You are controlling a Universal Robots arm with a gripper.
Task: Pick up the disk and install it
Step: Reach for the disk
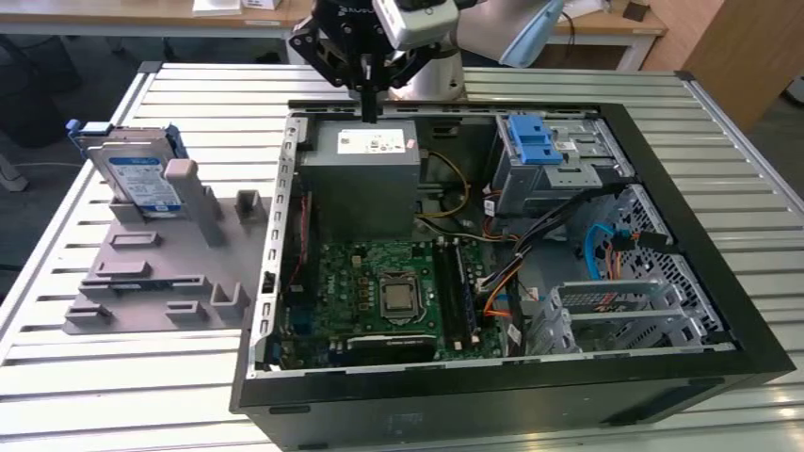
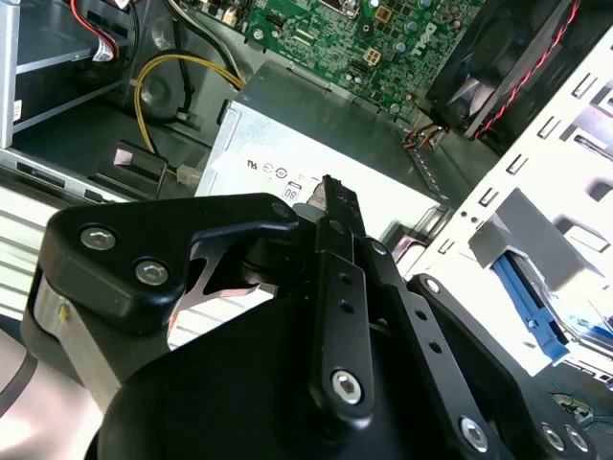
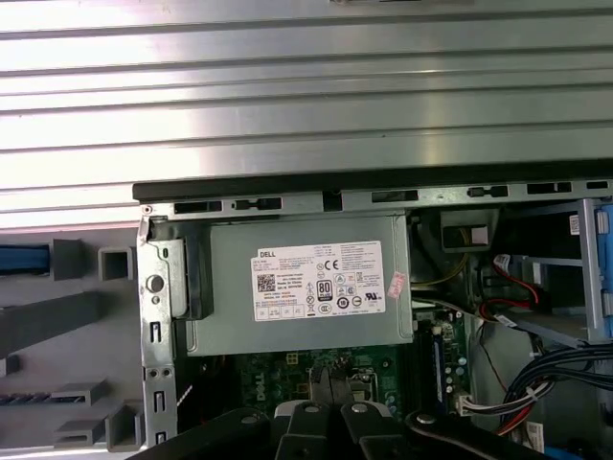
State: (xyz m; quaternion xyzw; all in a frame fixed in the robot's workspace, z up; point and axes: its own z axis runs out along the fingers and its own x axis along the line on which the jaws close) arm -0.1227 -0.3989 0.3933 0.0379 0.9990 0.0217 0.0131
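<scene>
- Disk (image 1: pixel 136 179), silver with a blue-and-white label and blue frame, stands on edge in a grey rack (image 1: pixel 151 282) at the exterior view's left, its top edge free.
- Claw (image 1: pixel 369 111), closed and empty, hangs over the case's (image 1: pixel 503 405) far rim, well apart from the disk.
- Rack sits just beside the case on the slatted counter (image 1: pixel 113 395).

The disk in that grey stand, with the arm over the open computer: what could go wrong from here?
1. The gripper hangs empty, low over the grey metal box inside the case; travelling sideways to the disk, it might clip the case wall.
2. The disk stands on edge between the grey stand's posts; an off-centre grip could jam or tip it.
3. Loose cables lie beside the silver cage; they could snag the disk.
</scene>
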